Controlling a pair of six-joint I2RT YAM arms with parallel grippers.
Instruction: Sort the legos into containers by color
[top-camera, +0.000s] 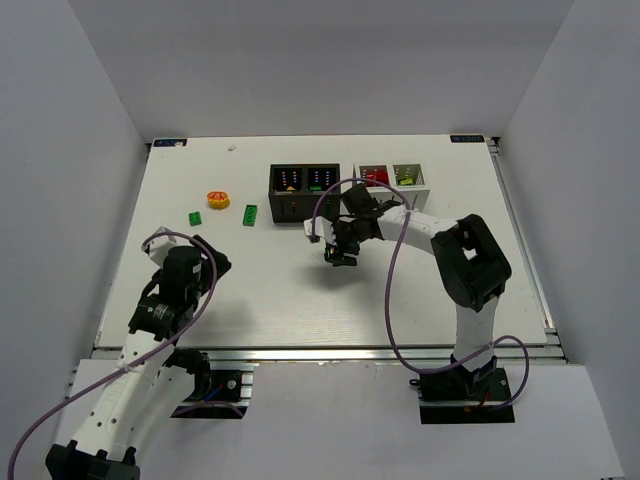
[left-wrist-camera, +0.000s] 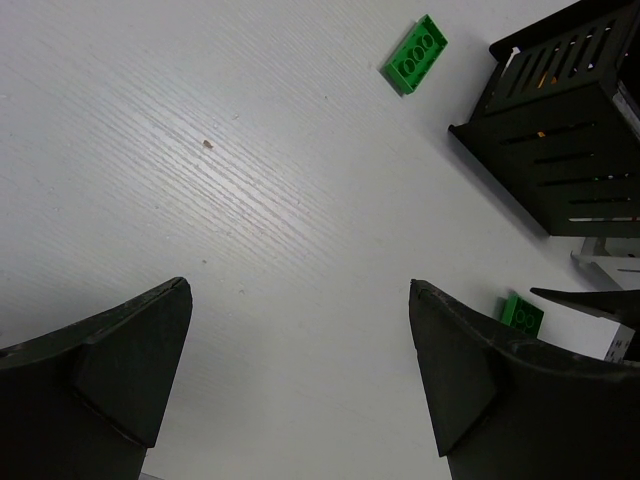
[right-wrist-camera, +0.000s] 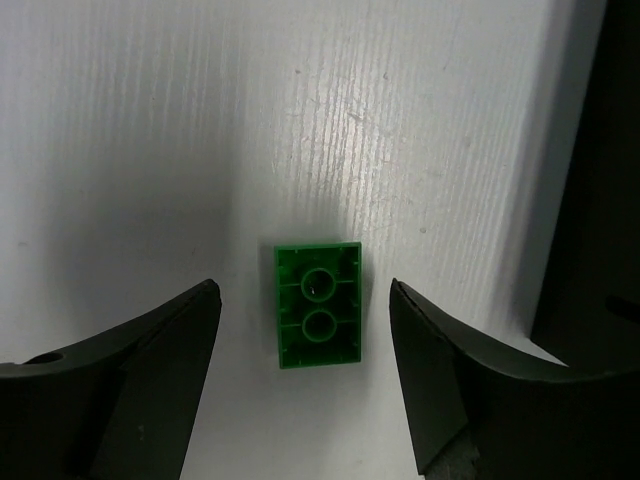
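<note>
From overhead, a matte white table (top-camera: 300, 290) was seen, with a black slotted plastic box (top-camera: 305, 190) and a white slotted plastic box (top-camera: 393, 180) set side by side at the far edge. Red and lime pieces were lodged in the white one. A round orange-yellow lego (top-camera: 218, 200), a small green brick (top-camera: 195, 217) and a longer green brick (top-camera: 250, 213) were scattered left of the black box. The right pincer (top-camera: 338, 255) was poised low just before that box.

In the left wrist view, the left pincer (left-wrist-camera: 300, 290) was shown spread wide over bare, finely ribbed tabletop, with nothing gripped. The studded longer green brick was seen ahead.

In the right wrist view, what was hidden overhead was revealed: a glossy green rectangular lego (right-wrist-camera: 318, 318), two round hollows showing, was laid flat between the right pincer's parted fingers (right-wrist-camera: 150, 370), untouched.
</note>
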